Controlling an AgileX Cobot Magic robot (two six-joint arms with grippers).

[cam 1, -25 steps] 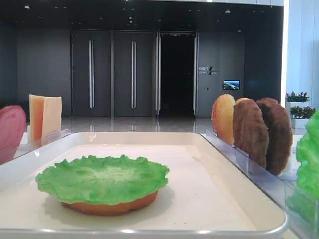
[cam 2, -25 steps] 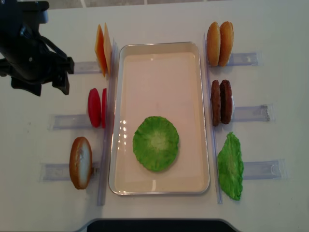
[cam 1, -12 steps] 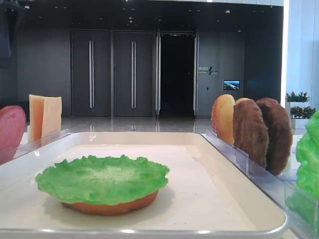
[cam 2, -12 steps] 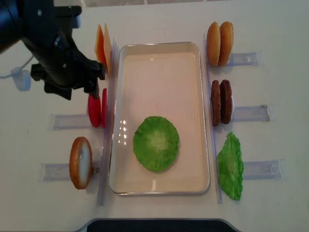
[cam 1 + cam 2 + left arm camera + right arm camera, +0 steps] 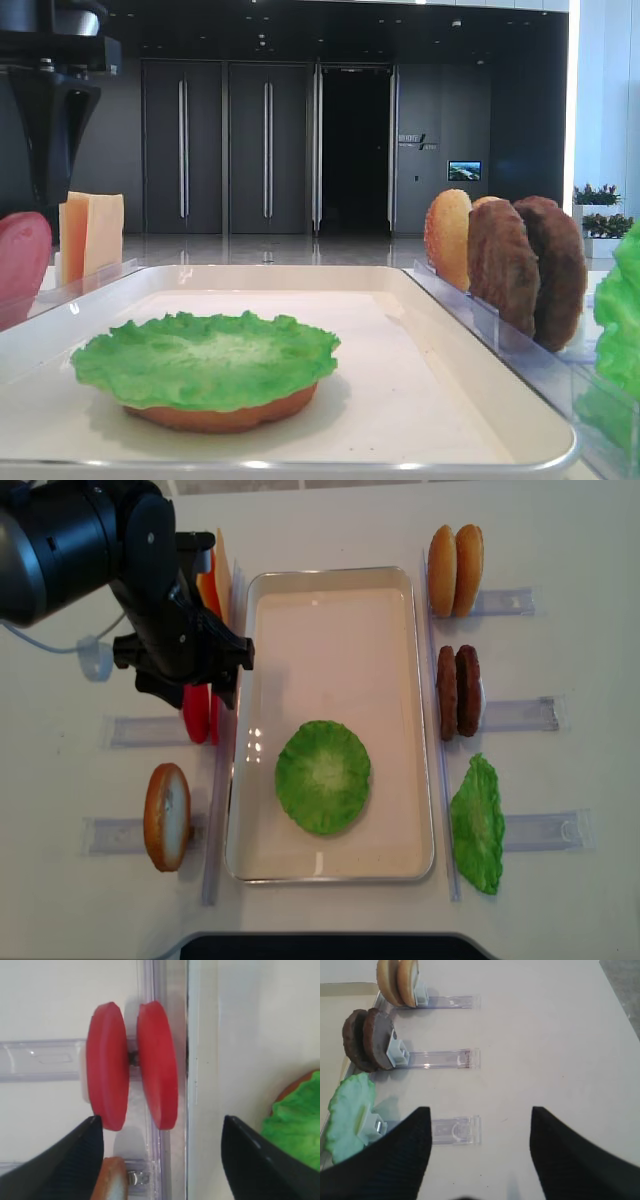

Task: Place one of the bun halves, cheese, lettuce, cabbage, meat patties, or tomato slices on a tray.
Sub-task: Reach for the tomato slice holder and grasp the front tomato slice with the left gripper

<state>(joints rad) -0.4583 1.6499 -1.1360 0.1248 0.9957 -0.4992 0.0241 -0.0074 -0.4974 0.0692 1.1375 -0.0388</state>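
In the overhead view the white tray [image 5: 330, 580] holds a green lettuce [image 5: 323, 776] leaf lying on a flat bun half [image 5: 220, 415]. Two red tomato slices [image 5: 107, 1085] stand on edge in a clear holder just left of the tray's rim. My left gripper [image 5: 160, 1125] hangs open right above them, its fingers [image 5: 75, 1160] straddling both slices and touching nothing. Out to the right of the tray, my right gripper [image 5: 480, 1110] is open over bare table, with nothing between its fingers.
Cheese [image 5: 212, 580] slices stand behind the left gripper. A bun half [image 5: 166, 816] stands at the front left. Right of the tray stand two bun halves [image 5: 455, 570], two meat patties [image 5: 458, 690] and a lettuce leaf [image 5: 478, 825]. Clear holders [image 5: 455, 1130] lie on the table.
My left arm has swung in from the far left to just above the tomato slices, still open. Nothing else has moved.
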